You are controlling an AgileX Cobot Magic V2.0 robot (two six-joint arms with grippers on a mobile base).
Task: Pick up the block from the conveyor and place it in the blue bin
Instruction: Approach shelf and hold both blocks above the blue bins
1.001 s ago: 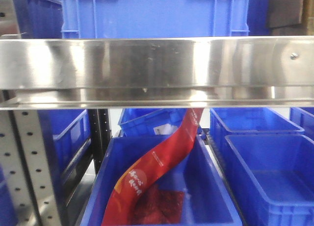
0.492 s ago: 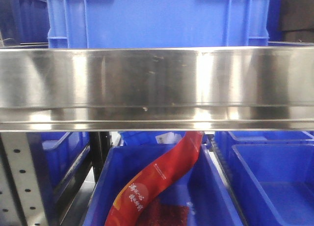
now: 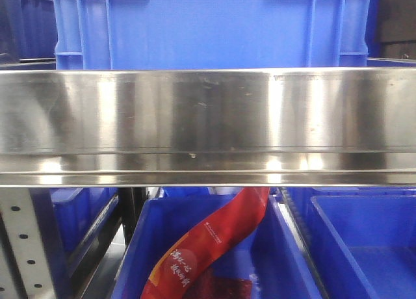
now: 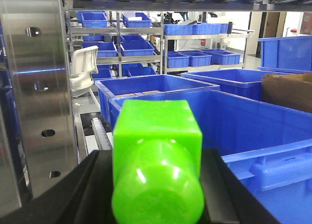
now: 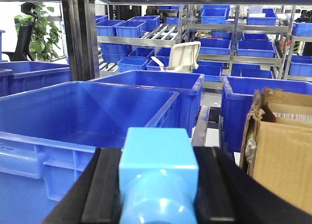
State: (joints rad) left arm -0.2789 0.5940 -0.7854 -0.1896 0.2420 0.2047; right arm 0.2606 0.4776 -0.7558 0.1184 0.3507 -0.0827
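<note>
As your wrist cameras show, your left gripper (image 4: 157,197) is clamped on a bright green plastic block (image 4: 157,136) at 6 o'clock. Your right gripper (image 5: 158,197) is clamped on the small light-blue block (image 5: 158,153), 6 o'clock; open blue plastic bin (image 5: 73,136) at 9 o'clock.

One green block (image 4: 157,151), one light-blue block (image 5: 158,170), one red bag (image 3: 218,237), one cardboard box (image 5: 285,160), one white chair (image 4: 84,67), one green plant (image 5: 43,34), and too many blue bins (image 5: 44,156) to count
</note>
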